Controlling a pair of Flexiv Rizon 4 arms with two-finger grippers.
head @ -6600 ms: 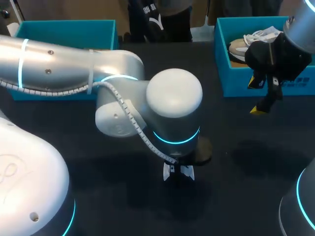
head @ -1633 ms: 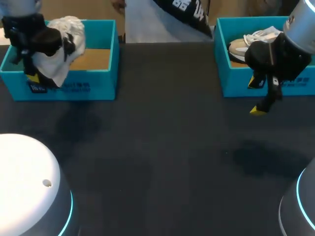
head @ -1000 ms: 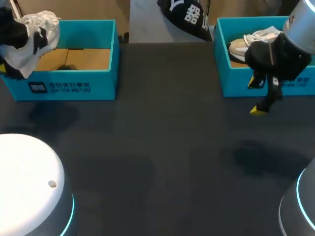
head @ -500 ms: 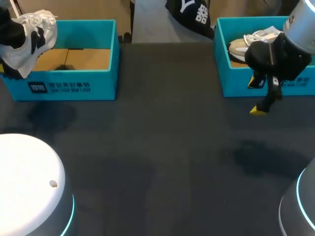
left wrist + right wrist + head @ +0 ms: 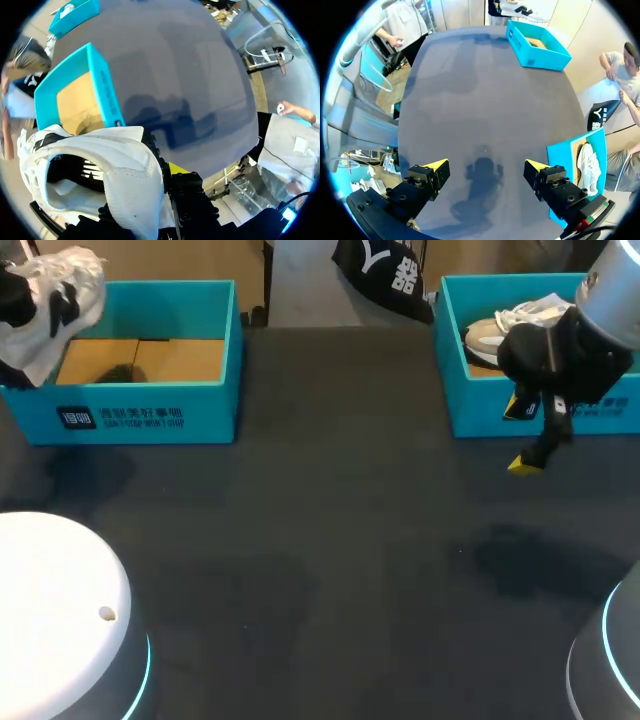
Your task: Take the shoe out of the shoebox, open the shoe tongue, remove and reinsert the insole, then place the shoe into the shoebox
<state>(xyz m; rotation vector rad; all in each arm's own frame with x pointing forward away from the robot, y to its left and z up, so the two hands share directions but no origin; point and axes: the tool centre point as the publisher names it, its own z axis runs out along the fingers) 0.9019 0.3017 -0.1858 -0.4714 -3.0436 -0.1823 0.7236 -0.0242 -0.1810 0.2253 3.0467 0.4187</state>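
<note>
Pinching a white lace-up shoe in the left gripper, with one yellow fingertip pressing against the shoe's side and the other fingertip hidden behind the upper. Holding that shoe up in the air, clear of the tabletop, over the left end of an open teal cardboard shoebox standing at the far left of the black table. Turning the shoe's dark opening and laces toward the left wrist camera. Showing the plain brown floor of that shoebox, with only a small dark patch on it, too unclear to identify. Hanging the right gripper above bare tabletop, jaws spread wide and gripping nothing, and casting a shadow on the cloth directly below. Placing that gripper just in front of a second teal shoebox at the table's far right. Housing a pale shoe with white laces inside this second box, lying just beside the right gripper's outer finger in the right wrist view.
</note>
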